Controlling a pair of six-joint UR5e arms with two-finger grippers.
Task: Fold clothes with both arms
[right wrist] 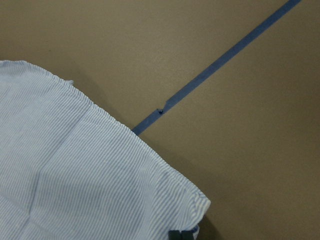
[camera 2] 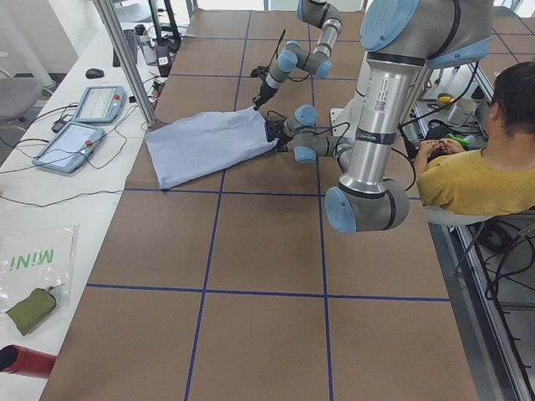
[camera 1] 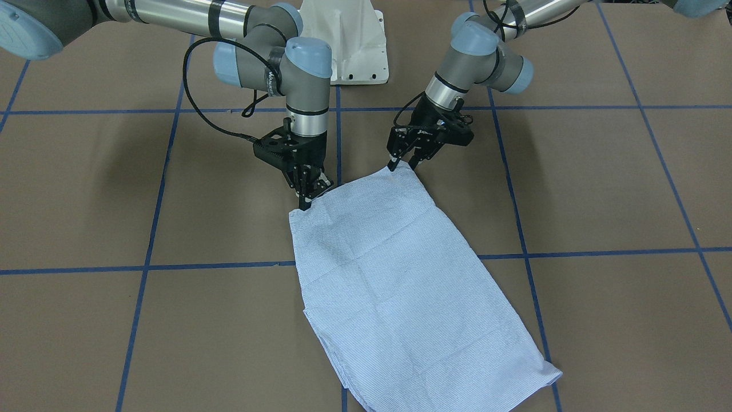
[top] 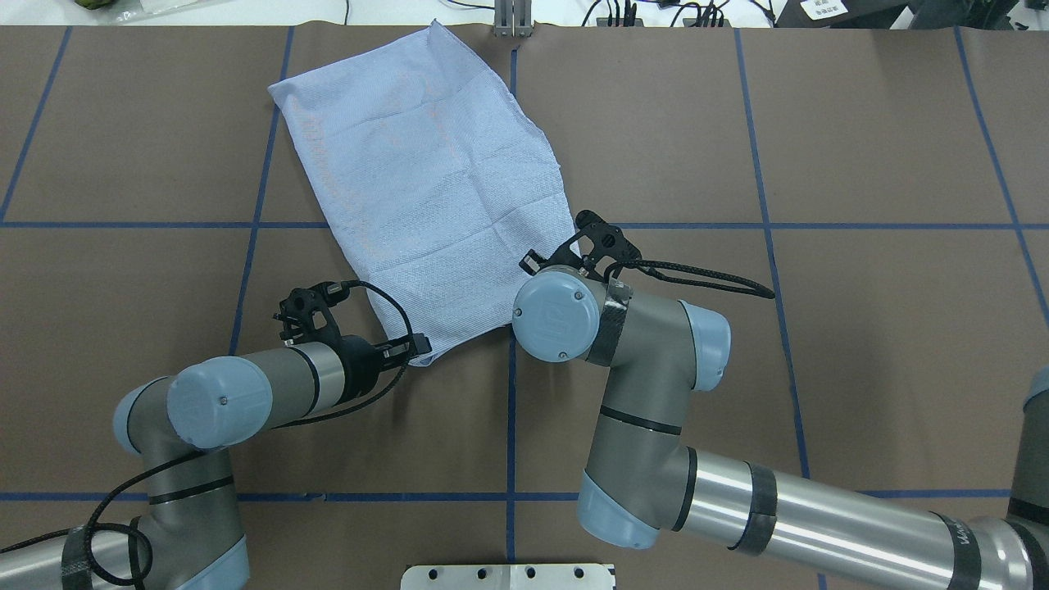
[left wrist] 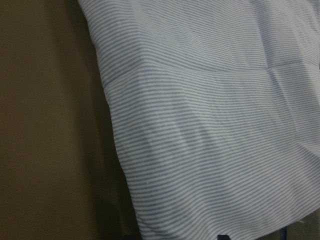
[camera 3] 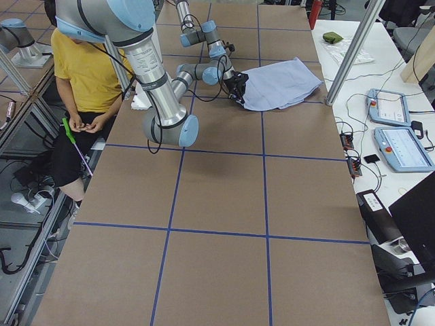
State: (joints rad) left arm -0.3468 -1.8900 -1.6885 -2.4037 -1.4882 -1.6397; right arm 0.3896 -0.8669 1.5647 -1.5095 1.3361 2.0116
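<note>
The light blue striped shirt (camera 1: pixel 400 286) lies folded into a flat rectangle on the brown table and also shows in the overhead view (top: pixel 426 188). My left gripper (camera 1: pixel 402 166) is low at the shirt's corner nearest the robot. Its fingers stand apart on either side of that corner. It is open, and shows in the overhead view (top: pixel 414 348). My right gripper (camera 1: pixel 306 201) has its fingers together on the other near corner. In the overhead view its own wrist hides only part of it. The wrist views show striped cloth (left wrist: pixel 210 125) and a cloth corner (right wrist: pixel 75 175).
The white pedestal base (camera 1: pixel 349 51) stands behind the grippers. Blue tape lines (camera 1: pixel 337 143) grid the table. A metal post (camera 2: pixel 125 58) and control tablets (camera 2: pixel 84 125) are beyond the shirt's far edge. A seated person in yellow (camera 2: pixel 476 184) is behind the robot.
</note>
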